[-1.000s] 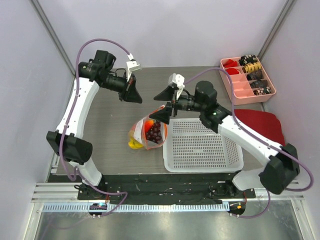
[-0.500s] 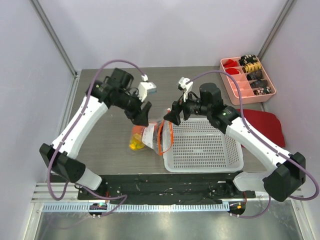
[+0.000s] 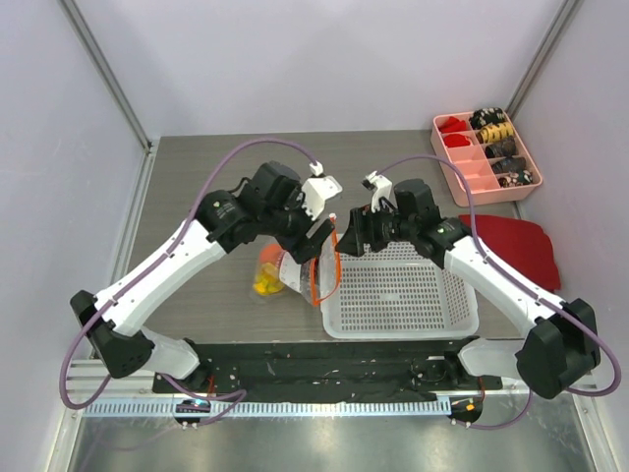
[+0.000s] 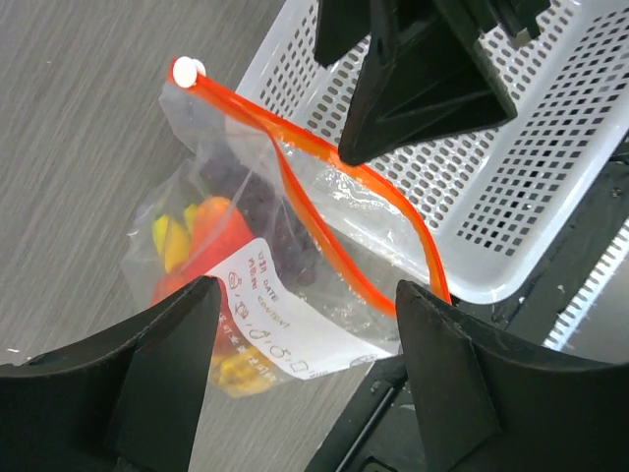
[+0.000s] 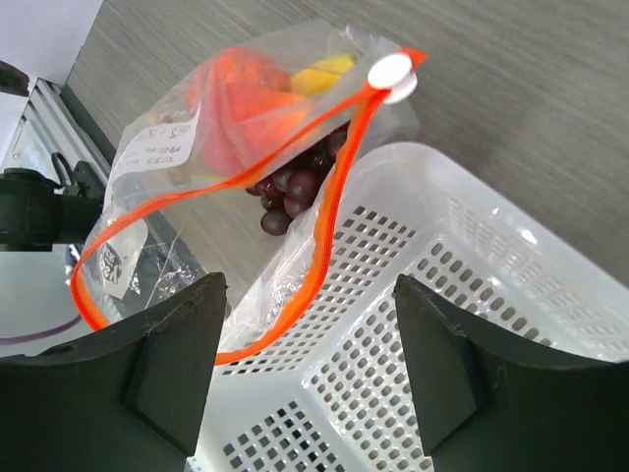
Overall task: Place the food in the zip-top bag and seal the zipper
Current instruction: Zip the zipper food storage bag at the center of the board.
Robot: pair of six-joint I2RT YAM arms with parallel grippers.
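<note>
Orange zipper (image 4: 236,111) gapes unsealed. I've brought both arms in over the zip-top bag (image 3: 295,270), mid-frame against the basket (image 3: 403,295), food (image 5: 246,108) inside. Left gripper (image 4: 307,290) and right gripper (image 5: 310,283) are spread, empty; sealing remains.

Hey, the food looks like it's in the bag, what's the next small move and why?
Probably lower the left tool and pinch the zipper end away from the slider. The food sits inside the bag, its mouth gapes, and this tool and the right tool hang open over it, so one end needs anchoring before sliding.
</note>
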